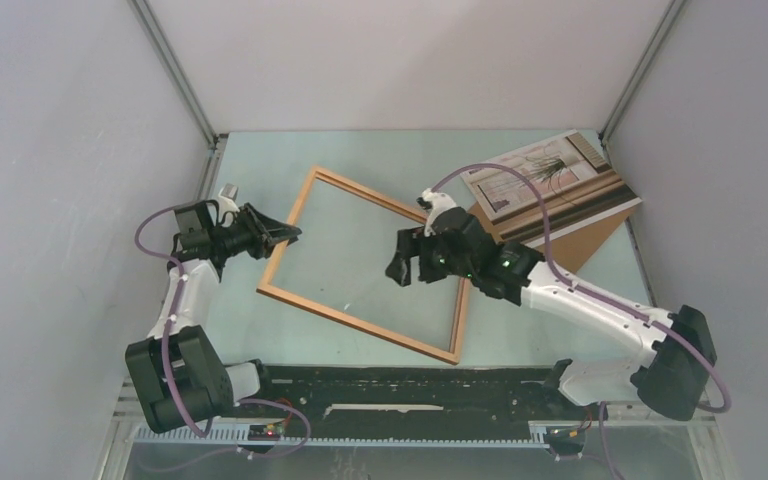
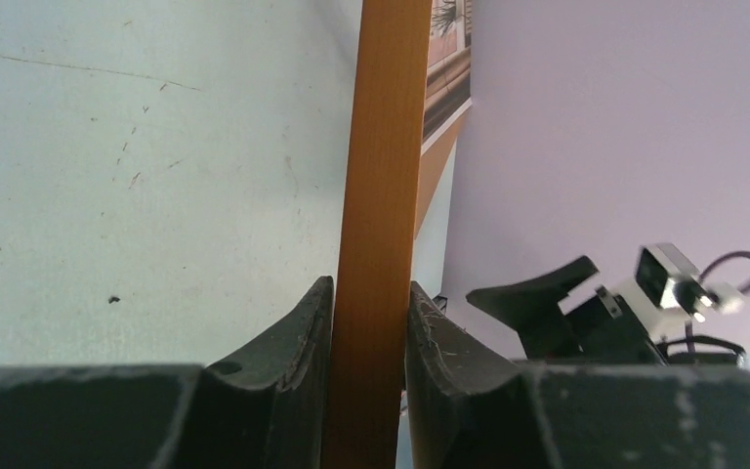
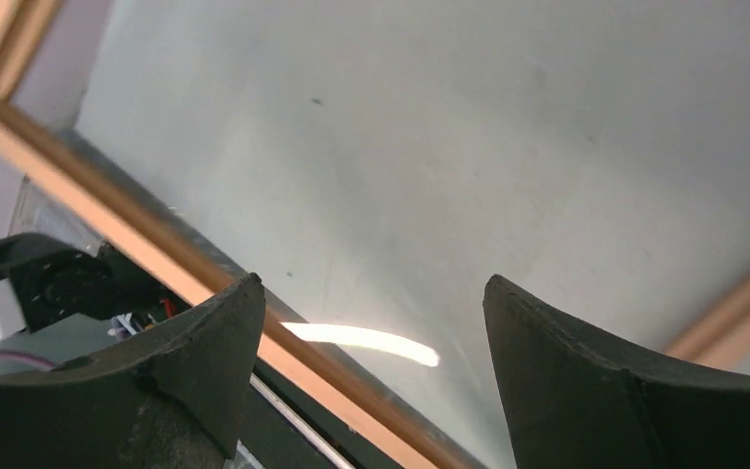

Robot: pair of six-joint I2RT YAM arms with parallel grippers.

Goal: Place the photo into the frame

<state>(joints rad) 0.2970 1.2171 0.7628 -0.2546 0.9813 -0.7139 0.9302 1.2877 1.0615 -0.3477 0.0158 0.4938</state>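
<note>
Frame is held up above the pale green table, turned at a slant, one corner toward the back wall and one toward the arm bases. Left hand sits at the frame's left rail. In the left wrist view the left hand has both fingers pressed against the sides of that light-brown wooden rail, pinching it. Right hand hangs over the frame's open middle, near its right rail. The right wrist view shows the right hand spread wide, with nothing between the fingers. Only table surface shows below, with a streak of glare and the frame's rail crossing at lower left. Photo is outside the frame, at the far right corner of the table, lying on a plain brown backing board. White border, thin dark plant lines and brown stripes face up. It is well apart from the left hand. An edge of the photo also shows past the rail in the left wrist view.
</note>
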